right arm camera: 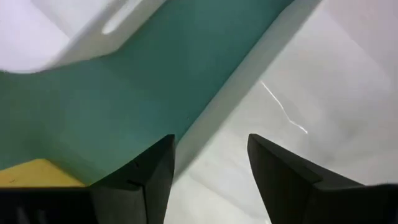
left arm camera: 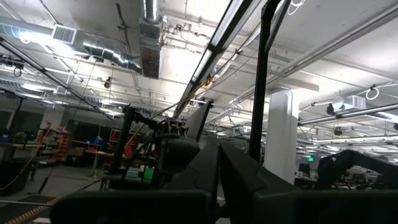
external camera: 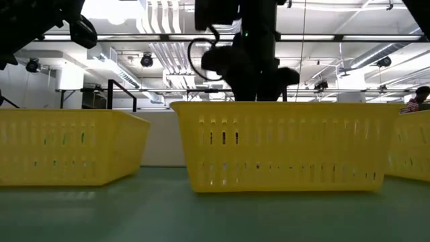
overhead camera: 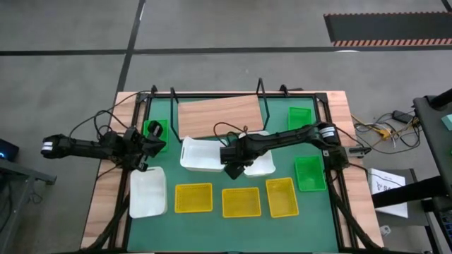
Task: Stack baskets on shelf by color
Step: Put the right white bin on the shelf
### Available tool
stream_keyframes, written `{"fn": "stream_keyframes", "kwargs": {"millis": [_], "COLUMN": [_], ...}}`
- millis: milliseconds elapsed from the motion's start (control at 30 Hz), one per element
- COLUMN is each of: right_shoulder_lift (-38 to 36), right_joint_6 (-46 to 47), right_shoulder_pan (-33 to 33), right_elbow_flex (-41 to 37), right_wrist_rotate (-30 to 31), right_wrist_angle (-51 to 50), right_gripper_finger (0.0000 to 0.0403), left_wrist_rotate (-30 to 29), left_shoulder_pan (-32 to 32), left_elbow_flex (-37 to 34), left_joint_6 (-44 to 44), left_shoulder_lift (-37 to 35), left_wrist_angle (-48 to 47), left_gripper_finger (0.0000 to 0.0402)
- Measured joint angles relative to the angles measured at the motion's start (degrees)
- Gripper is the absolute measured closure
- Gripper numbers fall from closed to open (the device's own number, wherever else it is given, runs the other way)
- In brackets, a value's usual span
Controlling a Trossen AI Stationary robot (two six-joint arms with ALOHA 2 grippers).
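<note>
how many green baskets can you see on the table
3. One green basket sits at the mat's back left by the left gripper, one at the back right, one at the right edge. None seems hidden.

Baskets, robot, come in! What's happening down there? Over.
Right gripper open over a white basket. Left gripper shut, waiting by a green basket. Shelf bare. Nothing blocking.

Industrial lab / workshop hall: bare grey concrete floor (overhead camera: pixel 63 28) with a black-and-red striped hazard mat (overhead camera: pixel 388 28), exposed silver ventilation ducts (left arm camera: pixel 149 31) under a high ceiling, loose cables (overhead camera: pixel 381 128) beside the wooden-edged robot table (overhead camera: pixel 102 212).
</note>
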Motion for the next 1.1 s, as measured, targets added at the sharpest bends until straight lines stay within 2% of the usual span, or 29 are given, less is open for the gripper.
{"fn": "stream_keyframes", "kwargs": {"millis": [200,600,1100], "right_shoulder_lift": [2.4,-0.2,-2.1], "right_joint_6": [0.5,5.2,5.1], "right_shoulder_pan": [0.1,1.8,2.4], "right_elbow_flex": [-0.1,0.1,0.3], "right_wrist_rotate": [0.0,3.6,4.6], "right_wrist_angle": [0.0,0.6,0.6], "right_gripper_finger": [0.0228,0.0383,0.0392], "left_wrist_rotate": [0.0,0.0,0.0], "left_shoulder_pan": [0.0,0.0,0.0], "left_elbow_flex": [0.0,0.0,0.0], "left_joint_6": [0.0,0.0,0.0], "left_shoulder_lift": [0.0,0.2,0.2], "left_wrist_angle": [0.0,-0.1,-0.2], "left_gripper_finger": [0.0402,0.0402,0.0402]}}
